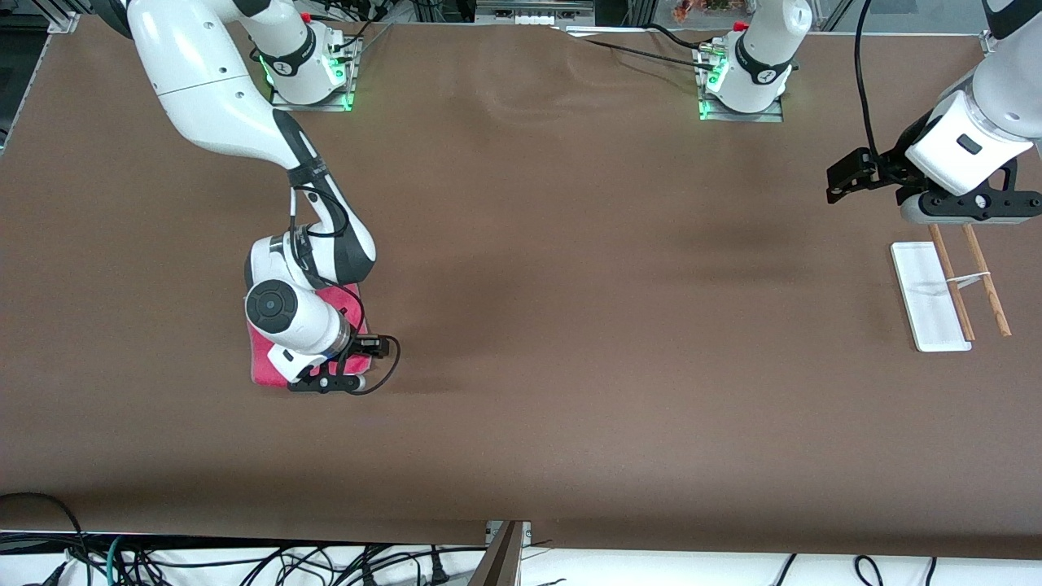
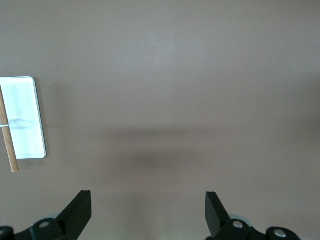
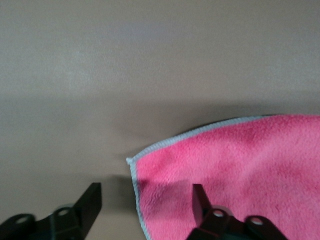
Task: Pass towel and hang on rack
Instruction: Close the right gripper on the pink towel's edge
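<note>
The towel lies flat on the table, pink face up, toward the right arm's end, mostly hidden under that arm. In the right wrist view the towel shows a grey-edged corner. My right gripper is open and low over that corner, one finger over the towel, one over bare table; in the front view it sits at the towel's nearer edge. The rack stands at the left arm's end, two wooden rods beside its white base; it also shows in the left wrist view. My left gripper is open and empty, above the table beside the rack.
A brown cloth covers the table. Cables hang along the table's front edge.
</note>
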Controlling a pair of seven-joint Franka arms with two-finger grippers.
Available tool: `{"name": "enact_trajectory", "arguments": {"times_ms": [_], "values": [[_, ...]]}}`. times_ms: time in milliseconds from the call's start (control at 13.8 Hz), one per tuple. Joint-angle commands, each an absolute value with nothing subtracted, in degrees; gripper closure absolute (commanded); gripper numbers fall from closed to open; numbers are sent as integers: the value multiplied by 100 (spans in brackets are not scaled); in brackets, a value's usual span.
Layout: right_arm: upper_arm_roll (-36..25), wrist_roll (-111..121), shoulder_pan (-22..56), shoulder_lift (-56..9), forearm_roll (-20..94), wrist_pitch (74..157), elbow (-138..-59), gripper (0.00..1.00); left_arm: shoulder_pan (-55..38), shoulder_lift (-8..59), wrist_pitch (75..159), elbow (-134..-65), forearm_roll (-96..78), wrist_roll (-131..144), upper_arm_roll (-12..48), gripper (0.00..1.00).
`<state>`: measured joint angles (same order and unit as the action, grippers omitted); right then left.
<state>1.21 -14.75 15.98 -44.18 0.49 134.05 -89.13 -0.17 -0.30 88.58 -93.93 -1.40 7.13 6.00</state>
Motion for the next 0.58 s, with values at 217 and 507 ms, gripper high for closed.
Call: {"name": "enact_trajectory", "arguments": {"times_ms": [217,507], "values": [[114,-1397,1556,-4570,105,13509,-8798,51,-18,18,8675,-9229,-26,633,615,0],[114,-1371,1556,-4579,132,13553,-8842,89,-18,18,8675,-9229,-26,624,615,0]]}}
